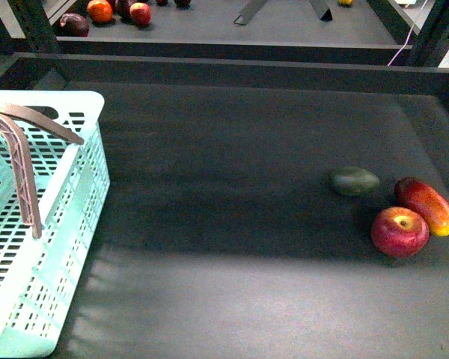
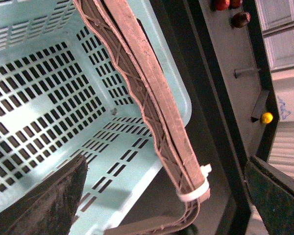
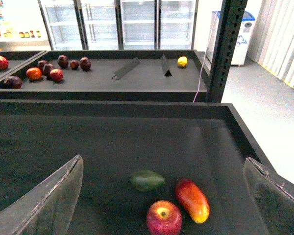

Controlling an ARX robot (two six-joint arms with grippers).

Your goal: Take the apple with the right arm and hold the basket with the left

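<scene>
so, approach step, i judge: the right gripper [image 3: 162, 164] gapes wide and empty, short of the round red yellow-blushed apple [image 3: 163, 218] at four o'clock in the front view. the left gripper [image 2: 165, 161], equally open, hovers over the brown ribbed handle [image 2: 152, 98] of the turquoise slotted plastic basket [image 1: 78, 179] at nine o'clock. next, both should descend and close.

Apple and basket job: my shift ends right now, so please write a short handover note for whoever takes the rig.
Left gripper: open over the basket; its brown handle is not gripped.
Right gripper: open and empty above the table, facing the apple.
Positions: the apple lies on the table's right side, close beside the mango and near the green fruit. The basket is at the far left.
Done: nothing held yet.
Left: hold the basket with the left arm, pick the apple with the right.
</scene>
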